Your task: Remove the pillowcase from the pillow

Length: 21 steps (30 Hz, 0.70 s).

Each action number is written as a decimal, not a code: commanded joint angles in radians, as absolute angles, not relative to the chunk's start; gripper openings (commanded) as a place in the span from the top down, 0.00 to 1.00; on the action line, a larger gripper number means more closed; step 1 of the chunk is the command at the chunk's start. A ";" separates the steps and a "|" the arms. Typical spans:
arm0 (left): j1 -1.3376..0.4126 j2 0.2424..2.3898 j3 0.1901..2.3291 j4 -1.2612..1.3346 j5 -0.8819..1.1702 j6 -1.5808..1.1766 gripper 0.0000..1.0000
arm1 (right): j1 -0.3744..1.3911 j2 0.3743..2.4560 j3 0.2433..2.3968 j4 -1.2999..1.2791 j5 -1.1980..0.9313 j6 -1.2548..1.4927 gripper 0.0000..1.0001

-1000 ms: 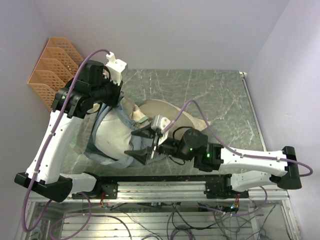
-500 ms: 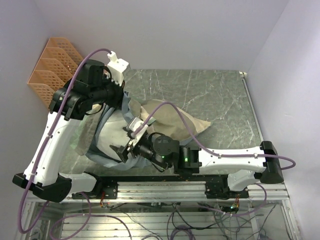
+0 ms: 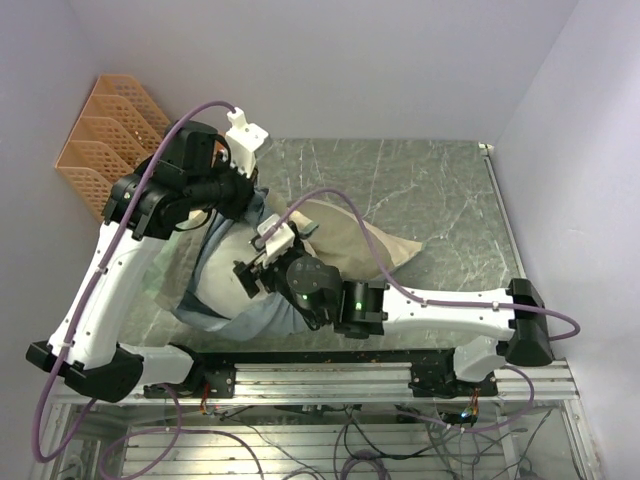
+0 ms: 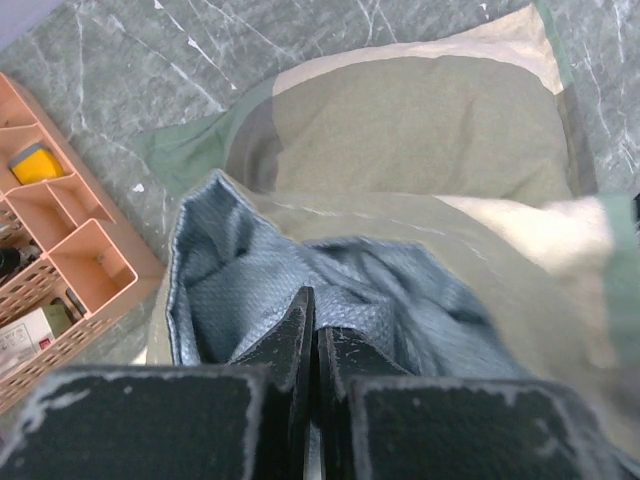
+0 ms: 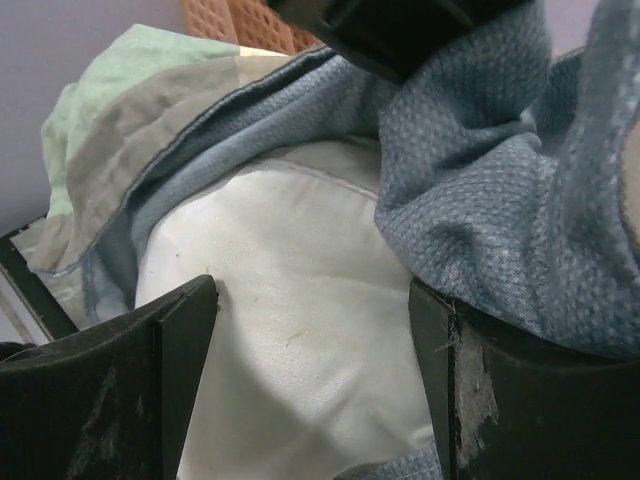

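Note:
The pillow (image 3: 213,283) is off-white and lies at the near left, its end bare where the pillowcase (image 3: 352,240) opens. The pillowcase has olive and tan panels outside and blue-grey cloth inside. My left gripper (image 3: 251,200) is shut on the blue-grey rim of the pillowcase (image 4: 400,310) and holds it up, as the left wrist view (image 4: 316,312) shows. My right gripper (image 3: 251,272) is open over the bare pillow end. In the right wrist view my right gripper (image 5: 312,295) straddles the white pillow (image 5: 290,240), with blue-grey pillowcase (image 5: 480,190) draped over the right finger (image 5: 480,390).
An orange slotted rack (image 3: 105,135) stands against the left wall at the back; it also shows in the left wrist view (image 4: 60,240) holding small items. The grey marbled table (image 3: 430,190) stretches to the right. A metal rail (image 3: 330,380) runs along the near edge.
My right arm has swung left and its open gripper now sits over the bare pillow end. My left gripper has shifted slightly right, still holding the cloth rim.

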<state>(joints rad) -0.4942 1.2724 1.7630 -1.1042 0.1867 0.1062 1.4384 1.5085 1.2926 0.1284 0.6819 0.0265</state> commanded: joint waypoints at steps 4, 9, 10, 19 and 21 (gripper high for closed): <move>-0.505 1.293 1.814 -1.115 0.253 0.109 0.93 | 1.291 1.595 1.302 0.115 0.518 0.172 0.28; -0.506 1.295 1.809 -1.096 0.232 0.121 0.93 | 1.277 1.544 1.235 0.266 0.233 0.152 0.83; -0.506 1.294 1.806 -1.091 0.220 0.127 0.93 | 1.277 1.518 1.205 0.312 0.159 0.155 0.95; -0.505 1.304 1.789 -1.009 0.168 0.108 0.93 | 1.334 1.407 1.076 0.480 -0.272 0.199 1.00; -0.506 1.310 1.793 -1.001 0.167 0.097 0.93 | 1.357 1.417 1.082 0.487 -0.306 0.199 1.00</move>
<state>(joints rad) -0.4992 1.2938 1.7733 -1.1362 0.1791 0.1226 1.2888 1.4200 1.0897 0.4160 -0.0673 0.1654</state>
